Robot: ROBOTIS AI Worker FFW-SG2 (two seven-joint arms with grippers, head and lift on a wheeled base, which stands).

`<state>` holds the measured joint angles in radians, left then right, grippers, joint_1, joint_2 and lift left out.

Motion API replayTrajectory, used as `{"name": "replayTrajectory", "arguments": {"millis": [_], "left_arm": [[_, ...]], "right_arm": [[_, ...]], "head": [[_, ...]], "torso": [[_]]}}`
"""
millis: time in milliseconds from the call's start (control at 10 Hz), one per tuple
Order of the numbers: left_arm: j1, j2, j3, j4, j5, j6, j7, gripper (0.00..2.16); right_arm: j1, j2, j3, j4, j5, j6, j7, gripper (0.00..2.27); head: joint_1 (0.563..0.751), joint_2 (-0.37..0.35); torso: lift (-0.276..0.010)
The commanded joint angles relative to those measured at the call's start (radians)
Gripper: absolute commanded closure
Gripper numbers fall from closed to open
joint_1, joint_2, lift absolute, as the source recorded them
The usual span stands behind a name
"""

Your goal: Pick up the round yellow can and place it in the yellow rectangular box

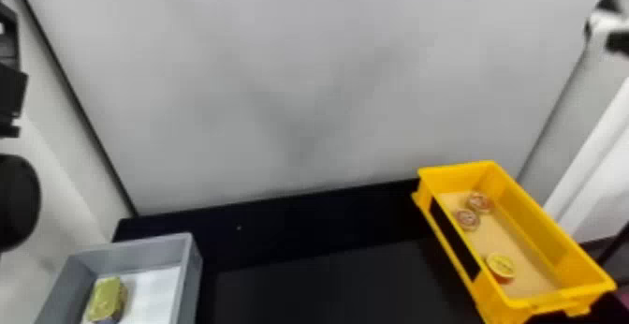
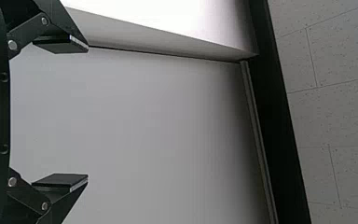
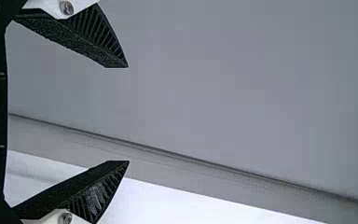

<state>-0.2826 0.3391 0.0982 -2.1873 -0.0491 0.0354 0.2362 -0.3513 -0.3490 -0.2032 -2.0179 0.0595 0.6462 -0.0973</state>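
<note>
Round can inside yellow box, lower right; placing looks done. Left gripper, right gripper both spread. Next calls for nothing more, likely.

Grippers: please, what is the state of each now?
Left gripper: open, holding nothing.
Right gripper: open, holding nothing.

The yellow rectangular box of moulded plastic is showing smooth, slightly glossy walls; its tan floor is looking matt, like cardboard. The grey rectangular plastic box is looking smooth and dull around a white, papery liner. The right gripper's black fingers are showing rough, grainy faces and ribbed sides, with a metal screw gleaming.
</note>
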Motion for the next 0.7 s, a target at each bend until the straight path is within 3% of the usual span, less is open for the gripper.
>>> {"name": "replayTrajectory", "arguments": {"millis": [0,100,300,600], "left_arm": [[0.002,-0.001,0.008,-0.003,0.000,0.000,0.000,0.27],[0.006,-0.001,0.011,-0.005,0.000,0.000,0.002,0.27],[0.008,-0.003,0.015,-0.008,0.000,0.000,0.002,0.27],[0.010,-0.003,0.014,-0.009,0.000,0.001,0.002,0.27]], "right_arm": [[-0.003,0.018,0.064,-0.150,0.099,-0.158,-0.084,0.04],[-0.003,0.027,0.102,-0.199,0.152,-0.261,-0.154,0.04],[-0.026,0.038,0.150,-0.252,0.197,-0.416,-0.185,0.04],[-0.058,0.010,0.191,-0.306,0.201,-0.448,-0.186,0.04]], "head": [[0.620,0.020],[0.620,0.020],[0.620,0.020],[0.620,0.020]], "torso": [[0.000],[0.000],[0.000],[0.000]]}}
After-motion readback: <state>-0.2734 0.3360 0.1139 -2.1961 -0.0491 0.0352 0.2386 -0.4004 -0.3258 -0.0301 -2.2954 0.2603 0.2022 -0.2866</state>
